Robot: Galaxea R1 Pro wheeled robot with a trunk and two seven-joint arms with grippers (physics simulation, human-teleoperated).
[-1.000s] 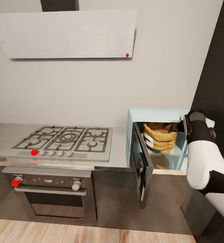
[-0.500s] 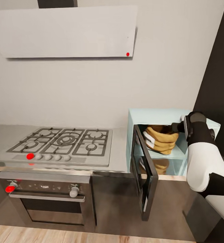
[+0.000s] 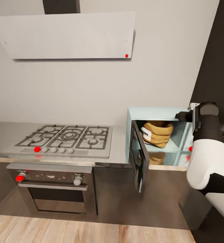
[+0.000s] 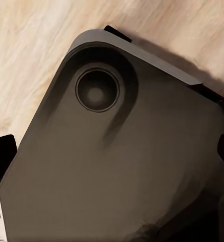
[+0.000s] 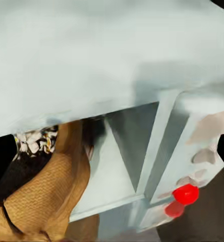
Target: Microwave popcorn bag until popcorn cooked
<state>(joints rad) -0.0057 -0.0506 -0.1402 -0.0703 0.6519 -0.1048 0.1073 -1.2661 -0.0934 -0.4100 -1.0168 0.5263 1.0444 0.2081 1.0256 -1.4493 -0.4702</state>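
Observation:
The pale blue microwave (image 3: 152,112) stands on the grey countertop (image 3: 120,148) with its dark glass door (image 3: 140,158) swung open. Inside stands the mustard-yellow popcorn bag (image 3: 158,133), upright with the white label toward the door. My right gripper (image 3: 180,116) hovers at the microwave's upper right front corner, apart from the bag. The right wrist view looks past the microwave's top into the cavity: the bag (image 5: 41,199) shows pale popcorn (image 5: 34,142) at its mouth, and the right gripper (image 5: 112,156) is open and empty. My left gripper (image 4: 112,156) is open over the robot's own base.
A gas hob (image 3: 64,138) sits left of the microwave, above a steel built-in oven (image 3: 54,189). A grey extractor hood (image 3: 68,35) hangs over it. A dark wall panel (image 3: 216,67) closes the right side. A red button marks the microwave's panel. Wood floor (image 3: 74,231) lies below.
My right gripper has let go of the bag and drawn back out of the cavity, up and to the right. The bag stays inside. The head camera has shifted slightly.

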